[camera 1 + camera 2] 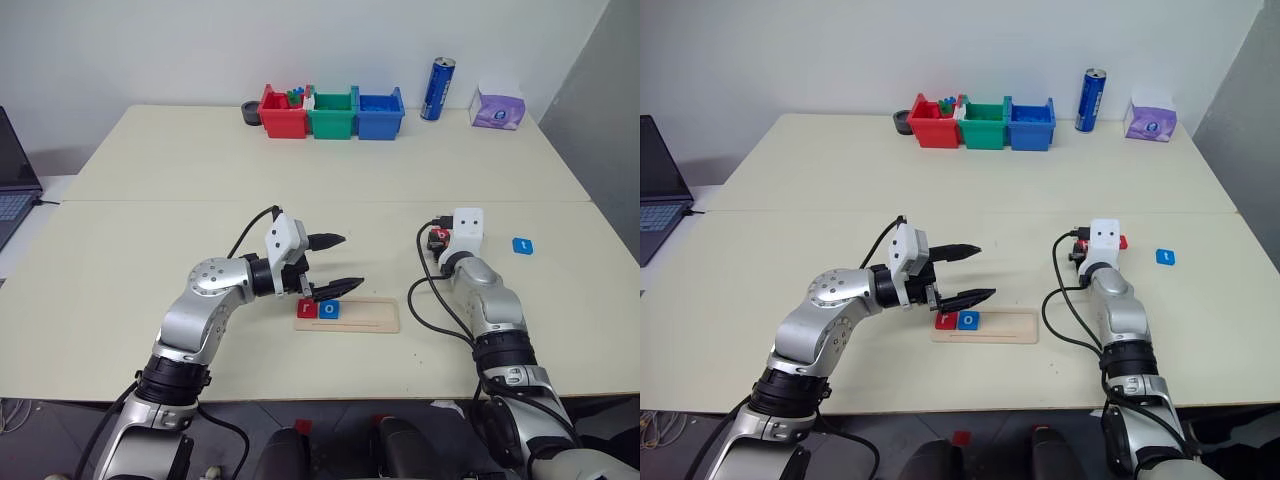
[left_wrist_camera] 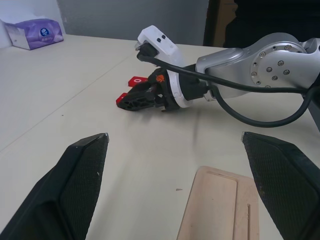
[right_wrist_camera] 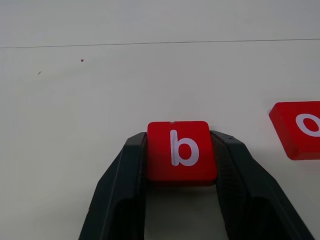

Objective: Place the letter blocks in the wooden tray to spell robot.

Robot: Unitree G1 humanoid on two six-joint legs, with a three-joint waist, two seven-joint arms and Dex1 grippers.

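Observation:
The wooden tray (image 1: 370, 318) lies near the table's front edge, with a red "r" block (image 1: 307, 309) and a blue "o" block (image 1: 330, 309) side by side at its left end. My left gripper (image 1: 352, 261) hovers open just above those two, pointing right. Further right, my right gripper (image 3: 180, 137) is shut on a red "b" block (image 3: 182, 150) that sits on the table. A red "o" block (image 3: 299, 129) lies just beside it. A blue "t" block (image 1: 522, 245) lies apart, to the right of the right gripper.
Red (image 1: 284, 112), green (image 1: 332, 115) and blue (image 1: 380, 115) bins stand at the table's far edge, with a blue can (image 1: 437, 88) and a tissue pack (image 1: 498, 108) to their right. A laptop (image 1: 12, 180) sits off the left side.

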